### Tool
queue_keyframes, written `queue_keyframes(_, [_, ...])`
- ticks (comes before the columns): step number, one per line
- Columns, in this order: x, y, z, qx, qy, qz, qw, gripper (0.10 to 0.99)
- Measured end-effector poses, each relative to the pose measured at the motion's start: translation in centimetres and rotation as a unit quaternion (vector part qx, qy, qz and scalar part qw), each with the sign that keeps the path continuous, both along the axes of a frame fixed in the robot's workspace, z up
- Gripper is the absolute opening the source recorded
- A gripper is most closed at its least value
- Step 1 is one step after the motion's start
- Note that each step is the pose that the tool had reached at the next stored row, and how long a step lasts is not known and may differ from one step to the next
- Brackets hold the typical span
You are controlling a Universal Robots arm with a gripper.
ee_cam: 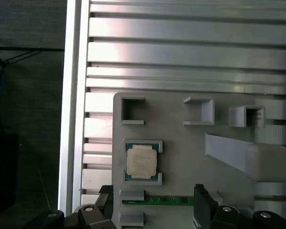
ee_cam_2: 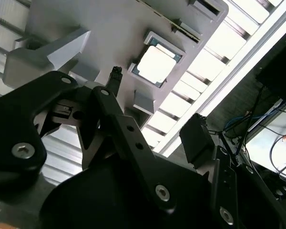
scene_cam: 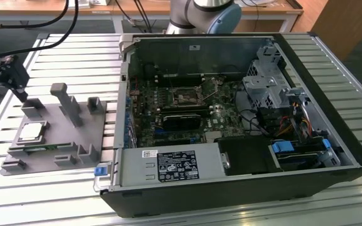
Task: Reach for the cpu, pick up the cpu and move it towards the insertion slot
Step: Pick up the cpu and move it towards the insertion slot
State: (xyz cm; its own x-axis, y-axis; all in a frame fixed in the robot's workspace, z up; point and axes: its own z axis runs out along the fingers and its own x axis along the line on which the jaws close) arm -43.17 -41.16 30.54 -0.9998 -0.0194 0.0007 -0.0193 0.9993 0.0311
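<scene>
Claw (ee_cam: 152,191) open: two dark fingers (ee_cam: 199,193) stand well apart, nothing between them. It hangs above the grey fixture (ee_cam: 181,148) on the slatted bench (scene_cam: 61,52), at the exterior view's left, well apart from the computer case (scene_cam: 231,188).

Cpu (ee_cam: 141,162) lies flat in its square nest on the fixture, silver plate up, not yet touched. The first wrist view puts it near the gap between the fingers but short of it. Insertion slot (scene_cam: 186,98) sits on the board inside the open case, silvery frame, dark centre.

Risks, as I judge them:
- Claw not squared over the chip. A descent from this offset could land a finger on the nest's raised corner walls rather than beside the cpu edge
- Green circuit strip (ee_cam: 167,200) lies just beside the nest, on the claw side. A finger may foul it or close on it by mistake
- Chip is thin with a slick metal top. A shallow or uneven pinch on the rim could tilt it, jam it in the nest, or let it drop in transit
- Tall upright post (scene_cam: 61,96) stands on the fixture between the cpu and the case, and the case wall rises beyond. A low carry risks a knock
- Socket looks only slightly larger than the chip, so a skewed grasp would show up there as misalignment
</scene>
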Motion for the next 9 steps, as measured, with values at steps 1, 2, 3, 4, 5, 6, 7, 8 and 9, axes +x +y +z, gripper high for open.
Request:
queue_keyframes(1, [-0.04, 0.0, -0.18, 0.0, 0.0, 0.0, 1.0, 0.765])
queue_keyframes(2, [-0.06, 0.0, -0.36, 0.0, 0.0, 0.0, 1.0, 0.765])
queue_keyframes(3, [-0.08, 0.0, -0.54, 0.0, 0.0001, 0.0, 1.0, 0.765])
queue_keyframes(4, [-0.11, 0.01, -0.72, 0.0, 0.0001, 0.0, 1.0, 0.765])
queue_keyframes(5, [-0.12, 0.0, -0.9, 0.0, 0.0001, 0.0, 1.0, 0.765])
queue_keyframes(6, [-0.13, 0.0, -1.07, 0.0, 0.0001, 0.0, 1.0, 0.765])
queue_keyframes(7, [-0.14, 0.0, -1.23, 0.0, 0.0001, 0.0, 1.0, 0.765])
queue_keyframes(8, [-0.17, -0.01, -1.39, 0.0, 0.0, 0.0, 1.0, 0.765])
queue_keyframes(9, [-0.18, -0.01, -1.53, 0.0, 0.0, 0.0, 1.0, 0.765])
